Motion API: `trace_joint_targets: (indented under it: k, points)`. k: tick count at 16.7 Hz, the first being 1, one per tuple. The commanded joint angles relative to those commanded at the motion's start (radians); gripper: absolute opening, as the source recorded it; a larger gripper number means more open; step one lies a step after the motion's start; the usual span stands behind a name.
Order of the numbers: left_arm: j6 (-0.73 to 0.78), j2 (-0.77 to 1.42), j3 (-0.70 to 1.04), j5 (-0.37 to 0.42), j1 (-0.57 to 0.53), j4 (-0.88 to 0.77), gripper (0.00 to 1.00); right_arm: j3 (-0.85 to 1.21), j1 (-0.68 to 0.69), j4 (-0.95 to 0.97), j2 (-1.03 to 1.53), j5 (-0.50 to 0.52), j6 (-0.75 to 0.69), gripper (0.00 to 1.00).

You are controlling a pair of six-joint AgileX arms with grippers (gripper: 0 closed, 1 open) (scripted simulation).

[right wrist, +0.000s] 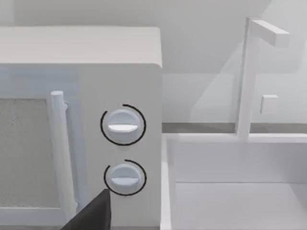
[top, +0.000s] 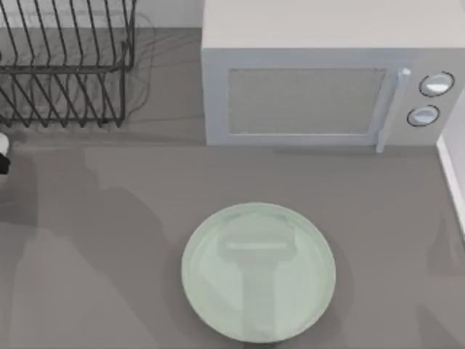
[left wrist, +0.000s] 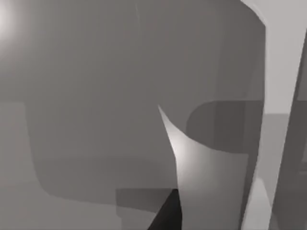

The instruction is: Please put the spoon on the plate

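Note:
The pale mint-green plate (top: 259, 272) lies on the grey table at the front centre, glossy and with nothing on it. The spoon is partly in view in the left wrist view. A small white and black part of my left arm (top: 3, 153) shows at the table's left edge, far from the plate. A dark part of my left gripper (left wrist: 167, 215) sits over grey table and shadow in the left wrist view. In the right wrist view, a dark part of my right gripper (right wrist: 91, 213) sits in front of the microwave's knobs (right wrist: 123, 125).
A white microwave (top: 320, 87) stands shut at the back, its handle (top: 392, 109) and two knobs on its right. A black wire dish rack (top: 65, 65) stands at the back left. A white sink (right wrist: 240, 187) with a tap (right wrist: 247, 76) lies right of the microwave.

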Motion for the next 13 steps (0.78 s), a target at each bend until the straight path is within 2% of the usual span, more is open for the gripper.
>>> trace_joint_targets:
  k: [4,9,13]
  points:
    - [0.000,-0.019,0.064,0.000,0.001,-0.074,0.00,0.000,0.000,0.000,0.000,0.000,0.000,1.00]
    - [-0.002,-0.084,0.209,-0.001,-0.002,-0.311,0.00,0.000,0.000,0.000,0.000,0.000,0.000,1.00]
    - [-0.004,-0.109,0.249,-0.001,-0.002,-0.357,0.00,0.000,0.000,0.000,0.000,0.000,0.000,1.00]
